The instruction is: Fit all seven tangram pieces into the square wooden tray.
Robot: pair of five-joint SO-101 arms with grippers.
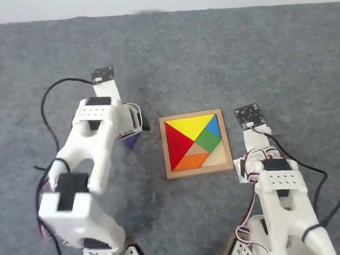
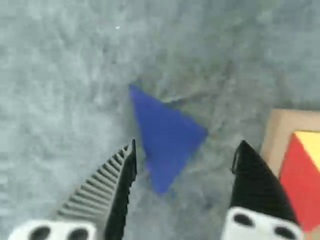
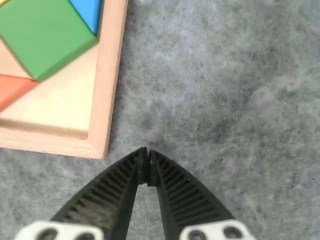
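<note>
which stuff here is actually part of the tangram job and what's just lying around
Part of the job:
- wooden tray
- coloured pieces already in it
- dark blue triangle, on the mat under the open left gripper
- right gripper, shut, by the tray's corner

Just there:
- grey mat
- black cables on the arms

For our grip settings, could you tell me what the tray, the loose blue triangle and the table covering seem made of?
Tray: pale unpainted wood, judging by its bare rim. Blue triangle: likely painted wood, flat matte colour. Table covering: grey felt or short carpet, fuzzy mottled texture.
</note>
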